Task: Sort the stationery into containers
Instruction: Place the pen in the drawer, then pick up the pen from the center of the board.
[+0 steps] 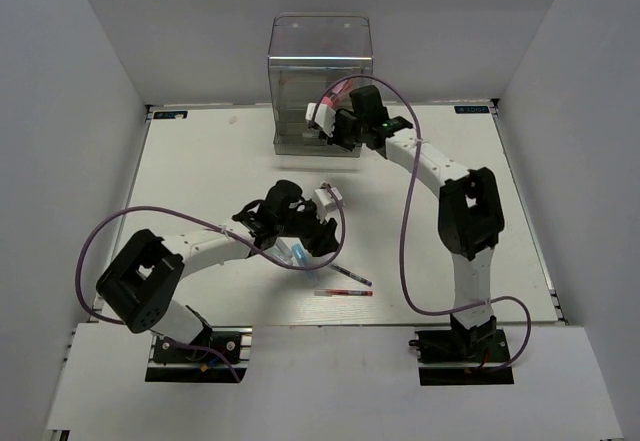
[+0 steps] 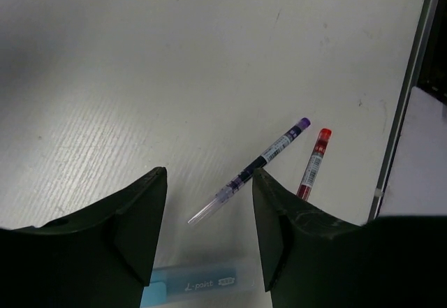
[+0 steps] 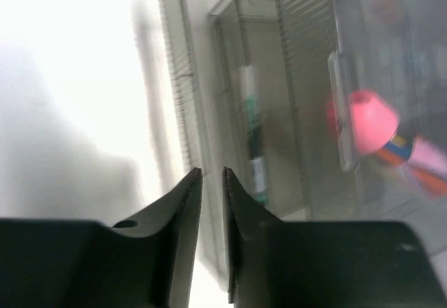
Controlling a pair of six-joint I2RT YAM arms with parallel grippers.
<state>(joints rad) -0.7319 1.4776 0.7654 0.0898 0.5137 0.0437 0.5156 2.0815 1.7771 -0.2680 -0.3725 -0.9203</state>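
Left gripper (image 2: 209,177) fingers fill the foot of the wrist view. They are spread wide and hold nothing.

Finding 1: a light-blue marker (image 2: 192,286) lies on the table (image 2: 140,56) just below the gap, nearer the roots of the fingers than their tips. Its long axis runs across the gap, from one finger toward the other. Judgement: closing as the fingers now stand would press it end to end. The wrist needs turning crosswise to that axis, and the tips need drawing back over it, before descent.

Finding 2: beyond the tips lie a purple-capped pen (image 2: 260,163) and a red pen (image 2: 313,163), side by side but apart, both slanting with their caps away from the gripper. The purple-capped pen's clear end reaches toward the gap, so a careless descent could knock it.

Finding 3: in the overhead view the left gripper (image 1: 300,239) is the nearer to all three loose items. The right gripper (image 1: 335,129) is well apart from them, at the front of the drawer box (image 1: 320,56).

Finding 4: the right gripper (image 3: 211,174) fingers are closed to a thin slit with nothing in it. Behind the clear walls lie a green-banded pen (image 3: 253,137) and, in another compartment, a pink piece (image 3: 369,119). Which drawer stands open cannot be told.

Judgement: the right arm at the box front would obstruct a delivery by the left arm.
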